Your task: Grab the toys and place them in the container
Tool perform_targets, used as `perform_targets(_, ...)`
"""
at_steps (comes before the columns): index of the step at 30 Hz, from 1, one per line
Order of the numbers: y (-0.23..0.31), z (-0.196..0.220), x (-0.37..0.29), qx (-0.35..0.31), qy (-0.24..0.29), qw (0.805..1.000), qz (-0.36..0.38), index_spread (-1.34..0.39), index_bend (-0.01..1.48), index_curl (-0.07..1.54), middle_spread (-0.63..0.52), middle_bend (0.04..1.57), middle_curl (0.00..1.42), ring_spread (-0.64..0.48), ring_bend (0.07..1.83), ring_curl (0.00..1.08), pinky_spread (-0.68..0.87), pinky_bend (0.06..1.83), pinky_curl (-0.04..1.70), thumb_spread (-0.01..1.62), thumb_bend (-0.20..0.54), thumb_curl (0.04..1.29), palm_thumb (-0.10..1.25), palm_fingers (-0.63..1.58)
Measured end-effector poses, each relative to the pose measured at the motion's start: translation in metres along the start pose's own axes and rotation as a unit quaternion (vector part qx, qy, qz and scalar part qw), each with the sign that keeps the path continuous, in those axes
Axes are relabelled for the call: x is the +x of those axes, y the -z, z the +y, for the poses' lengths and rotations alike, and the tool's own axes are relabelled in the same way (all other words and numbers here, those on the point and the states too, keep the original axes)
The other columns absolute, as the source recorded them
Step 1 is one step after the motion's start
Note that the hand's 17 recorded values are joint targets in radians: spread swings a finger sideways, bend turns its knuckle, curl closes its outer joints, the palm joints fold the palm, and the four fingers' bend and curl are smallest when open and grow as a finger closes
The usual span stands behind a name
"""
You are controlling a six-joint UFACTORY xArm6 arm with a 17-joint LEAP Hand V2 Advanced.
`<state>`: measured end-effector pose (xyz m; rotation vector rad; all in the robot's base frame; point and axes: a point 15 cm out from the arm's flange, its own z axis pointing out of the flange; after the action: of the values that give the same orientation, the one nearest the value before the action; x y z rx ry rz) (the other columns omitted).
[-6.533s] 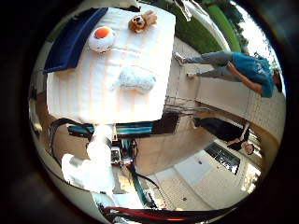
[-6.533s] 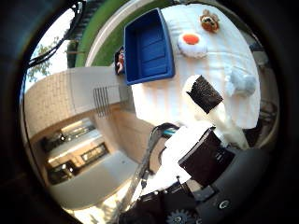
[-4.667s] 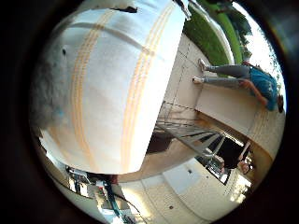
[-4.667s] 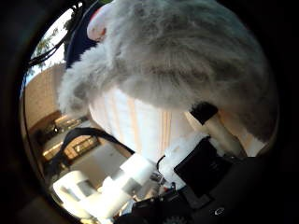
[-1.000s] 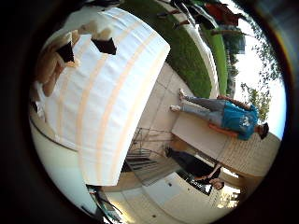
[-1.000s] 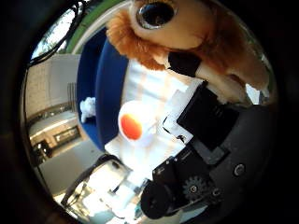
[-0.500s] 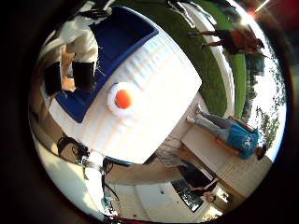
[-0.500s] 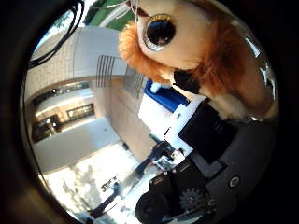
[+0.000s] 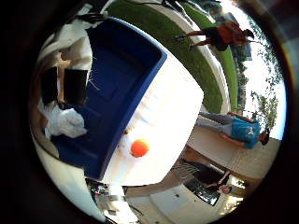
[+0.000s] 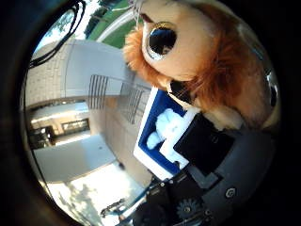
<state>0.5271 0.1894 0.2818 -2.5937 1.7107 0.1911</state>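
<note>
Lion toy [image 10: 211, 61] held over the blue container [image 9: 117, 88].
Your hand [image 10: 207, 150] grips the lion; the container lies straight under the palm, white plush [image 9: 63, 122] already inside it.

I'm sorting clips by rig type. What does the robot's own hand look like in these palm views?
The hand is built of boxy black and white blocks, with a dark grey rounded body showing a small gear and a round screw head. In the little finger side view, black pads sit in white casings.
</note>
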Motion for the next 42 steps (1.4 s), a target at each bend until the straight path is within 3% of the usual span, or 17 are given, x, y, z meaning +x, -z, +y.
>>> perform_targets(2,-0.006,0.001,0.006,-0.006,-0.005,1.000,-0.004,-0.84,0.65,0.86,-0.17,1.07,0.92,-0.03,1.34,0.76,0.22,1.41,0.87,1.21,-0.032,0.57,0.83,0.57)
perform_targets(3,-0.009,0.002,0.009,-0.012,-0.005,1.000,-0.005,-0.74,0.57,0.86,-0.15,0.85,0.86,0.02,1.28,0.75,0.24,1.41,0.89,1.21,-0.036,0.56,0.81,0.18)
perform_targets(4,-0.010,0.004,0.012,-0.016,-0.007,1.000,-0.006,-0.69,0.55,0.85,-0.13,0.74,0.81,0.05,1.22,0.74,0.26,1.39,0.89,1.21,-0.038,0.56,0.79,-0.01)
perform_targets(5,-0.011,0.006,0.013,-0.019,-0.005,1.000,-0.007,-0.61,0.48,0.79,-0.08,0.58,0.71,0.11,1.04,0.65,0.30,1.28,0.82,1.21,-0.038,0.54,0.77,-0.22)
perform_targets(8,-0.011,0.011,0.015,-0.026,0.017,0.999,-0.018,-0.56,0.32,0.67,-0.01,0.36,0.58,0.20,0.77,0.49,0.36,1.13,0.71,1.20,-0.032,0.52,0.75,-0.31)
perform_targets(11,-0.005,0.019,0.005,-0.030,0.044,0.997,-0.058,-0.53,0.19,0.57,0.03,0.20,0.49,0.25,0.61,0.40,0.41,1.00,0.63,1.19,-0.024,0.51,0.75,-0.21)
perform_targets(16,0.047,0.048,0.008,-0.010,0.054,0.991,-0.120,-0.49,0.14,0.45,0.06,0.13,0.39,0.30,0.49,0.34,0.47,0.87,0.53,1.18,-0.023,0.50,0.76,-0.13)
perform_targets(20,0.096,0.078,0.026,0.020,0.056,0.991,-0.116,-0.47,0.15,0.40,0.06,0.14,0.35,0.30,0.46,0.33,0.48,0.82,0.49,1.17,-0.023,0.49,0.76,-0.08)
perform_targets(24,0.105,0.121,0.055,0.012,0.033,0.992,-0.120,-0.42,0.14,0.36,0.07,0.17,0.34,0.30,0.46,0.33,0.49,0.78,0.46,1.17,-0.027,0.48,0.76,-0.04)
perform_targets(30,0.068,0.176,0.117,-0.016,-0.010,0.993,-0.116,-0.30,0.15,0.31,0.07,0.18,0.34,0.29,0.46,0.32,0.49,0.74,0.41,1.16,-0.027,0.47,0.74,-0.01)
perform_targets(42,-0.046,0.204,0.165,-0.043,-0.051,0.993,-0.097,-0.22,0.16,0.27,0.07,0.19,0.34,0.29,0.45,0.32,0.48,0.70,0.35,1.16,-0.025,0.46,0.73,0.04)
